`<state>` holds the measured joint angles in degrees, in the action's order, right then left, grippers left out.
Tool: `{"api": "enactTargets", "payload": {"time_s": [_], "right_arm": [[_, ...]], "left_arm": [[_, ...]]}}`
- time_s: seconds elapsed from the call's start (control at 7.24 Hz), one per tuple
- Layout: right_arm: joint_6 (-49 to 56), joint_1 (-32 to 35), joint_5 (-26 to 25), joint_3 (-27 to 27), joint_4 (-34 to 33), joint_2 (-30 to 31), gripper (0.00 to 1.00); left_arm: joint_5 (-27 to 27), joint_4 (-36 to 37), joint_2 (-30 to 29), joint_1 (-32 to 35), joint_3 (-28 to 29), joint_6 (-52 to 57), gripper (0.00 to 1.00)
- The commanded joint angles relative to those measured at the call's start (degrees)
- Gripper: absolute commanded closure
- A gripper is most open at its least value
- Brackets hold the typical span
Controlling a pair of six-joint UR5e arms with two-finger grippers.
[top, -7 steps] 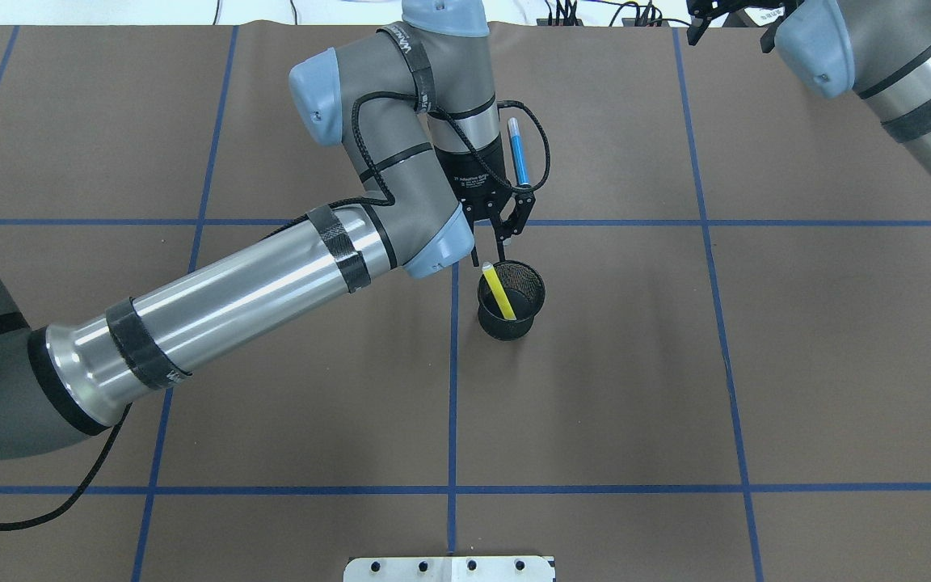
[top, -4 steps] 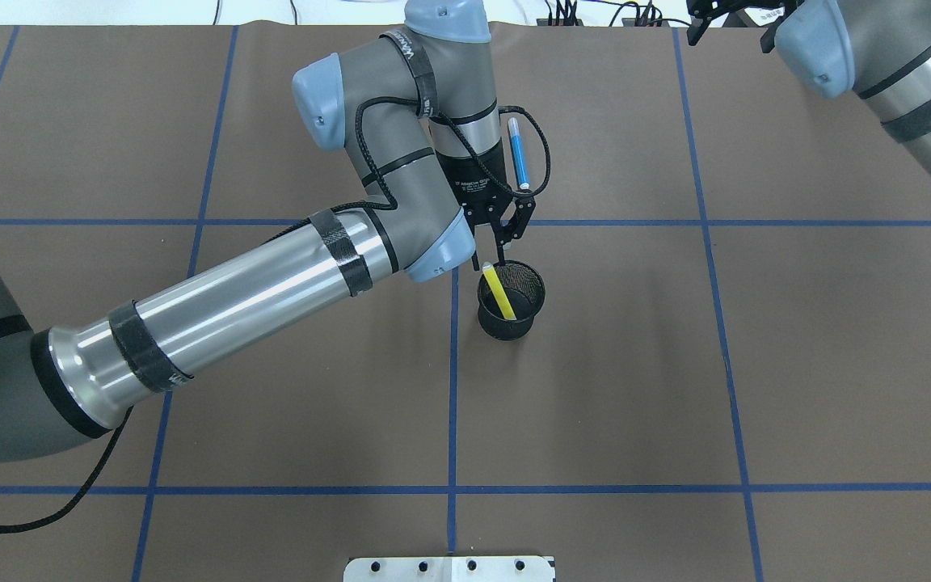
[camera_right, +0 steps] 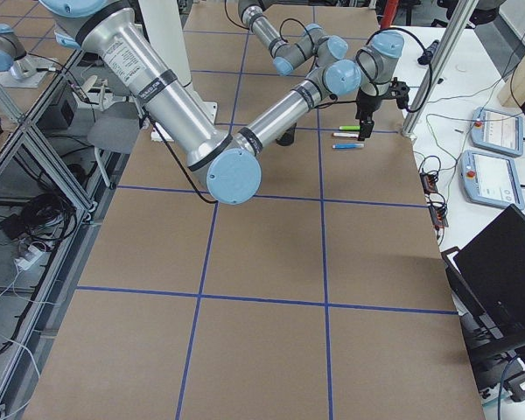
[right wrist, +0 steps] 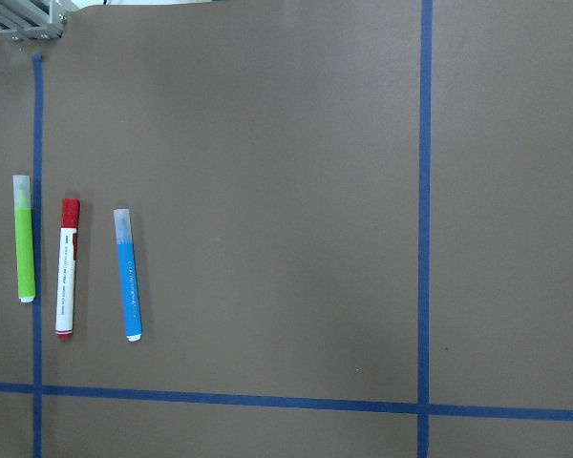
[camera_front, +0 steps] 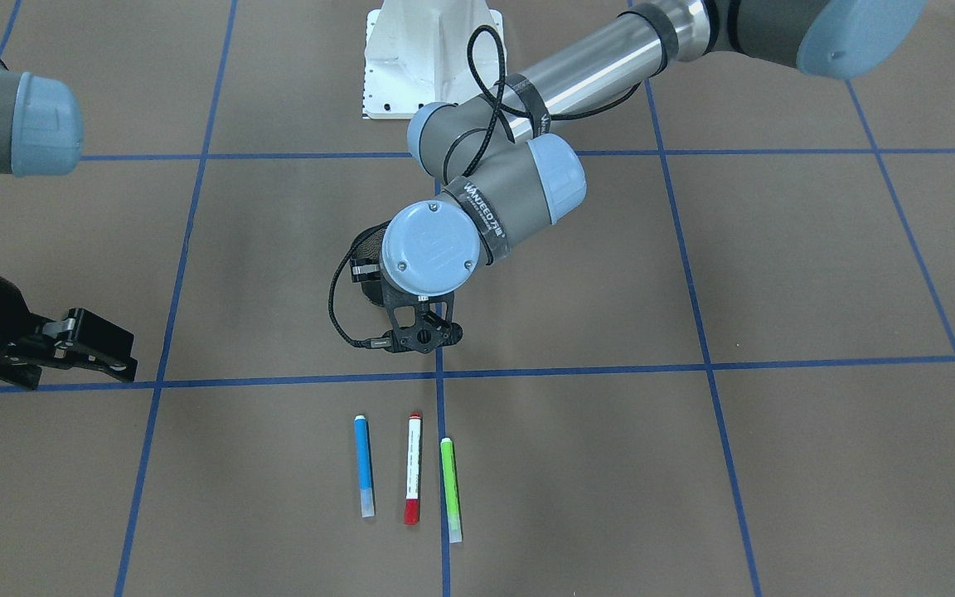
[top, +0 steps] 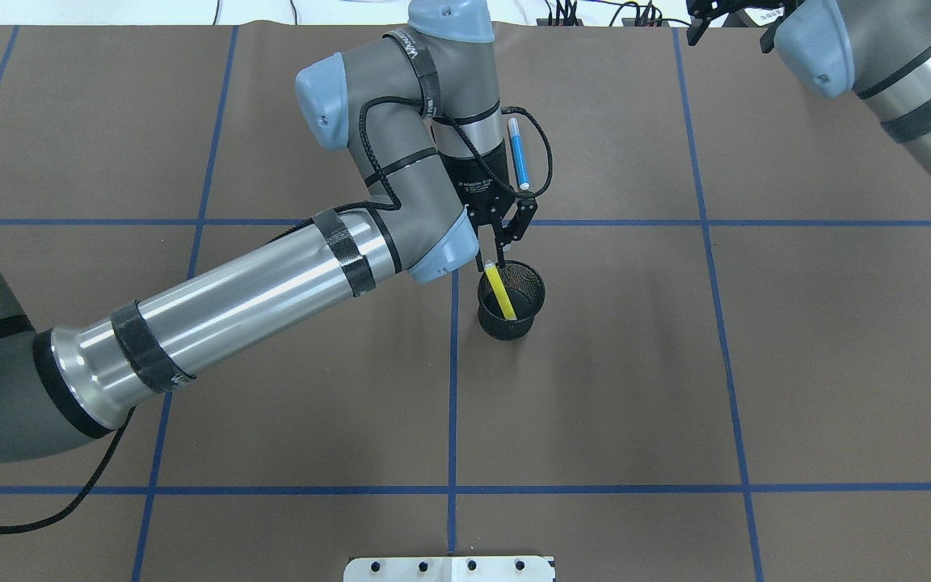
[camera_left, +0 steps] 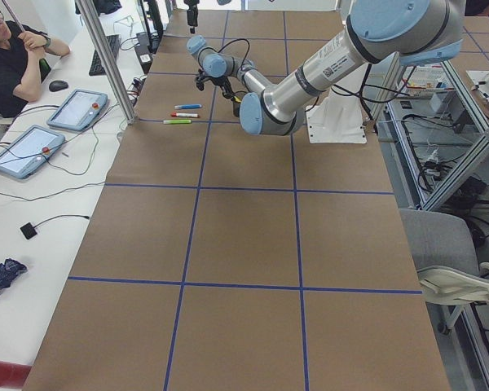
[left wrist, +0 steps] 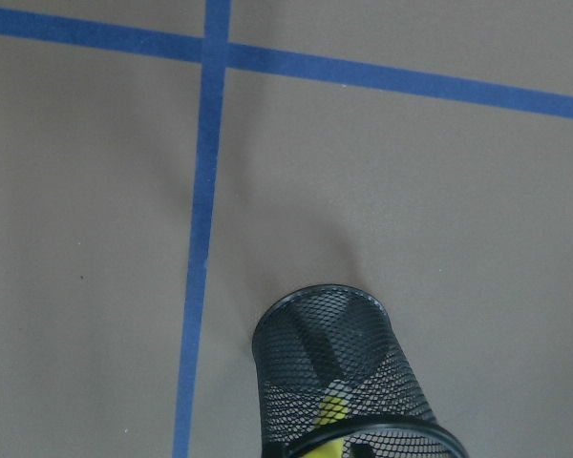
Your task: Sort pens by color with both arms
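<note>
A yellow pen leans in the black mesh cup; the left wrist view shows it through the mesh. My left gripper points down just above the pen's pale cap, its jaws a little apart and holding nothing. The blue pen, the red-capped white pen and the lime green pen lie side by side on the table beyond the cup. They also show in the right wrist view, where the blue pen is rightmost. My right gripper hovers open and empty far to the side.
The white bolted base stands at the robot's side of the table. Blue tape lines grid the brown mat. The left forearm stretches across the table's left half. An operator and tablets sit beside the table's far edge.
My left gripper has closed a little above the yellow pen's cap. The pens, the cup and the right arm have not moved.
</note>
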<state>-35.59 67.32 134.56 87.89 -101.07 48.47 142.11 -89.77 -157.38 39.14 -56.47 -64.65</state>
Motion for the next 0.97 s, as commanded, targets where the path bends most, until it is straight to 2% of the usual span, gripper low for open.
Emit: {"api": "enactTargets", "payload": {"time_s": [0.0,0.28,0.55,0.83], "right_arm": [[0.0,-0.09,0.0,0.0,0.0,-0.04,0.0],[0.09,0.0,0.0,0.0,0.0,-0.04,0.0],[0.0,0.0,0.0,-0.09,0.0,-0.04,0.0],[0.0,-0.09,0.0,-0.09,0.0,-0.04,0.0]], "left_arm": [[0.01,0.21,0.05,-0.02,-0.04,-0.04,0.66],[0.01,0.21,0.05,-0.11,-0.04,-0.04,0.7],[0.0,0.21,0.05,-0.11,-0.65,-0.04,0.84],[0.01,0.91,0.05,-0.11,-2.4,-0.22,0.91]]}}
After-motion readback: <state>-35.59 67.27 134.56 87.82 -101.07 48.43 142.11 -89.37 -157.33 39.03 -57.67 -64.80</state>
